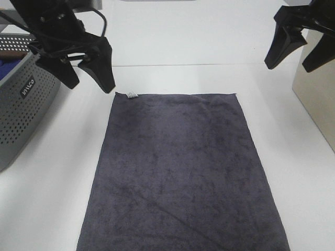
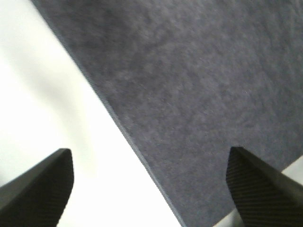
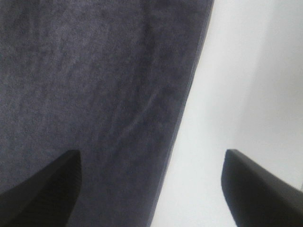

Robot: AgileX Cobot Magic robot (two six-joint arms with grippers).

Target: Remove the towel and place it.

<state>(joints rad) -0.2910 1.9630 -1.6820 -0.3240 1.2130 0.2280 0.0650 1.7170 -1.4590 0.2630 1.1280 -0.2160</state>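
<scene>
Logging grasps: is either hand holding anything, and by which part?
Nothing is held. The left hand and the right hand hang open above the towel, which lies flat.

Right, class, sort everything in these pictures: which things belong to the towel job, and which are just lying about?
Part of the job:
towel, spread flat on the table
left gripper, open
right gripper, open

Just lying about:
grey perforated basket on the left
pale box at the right edge
</scene>
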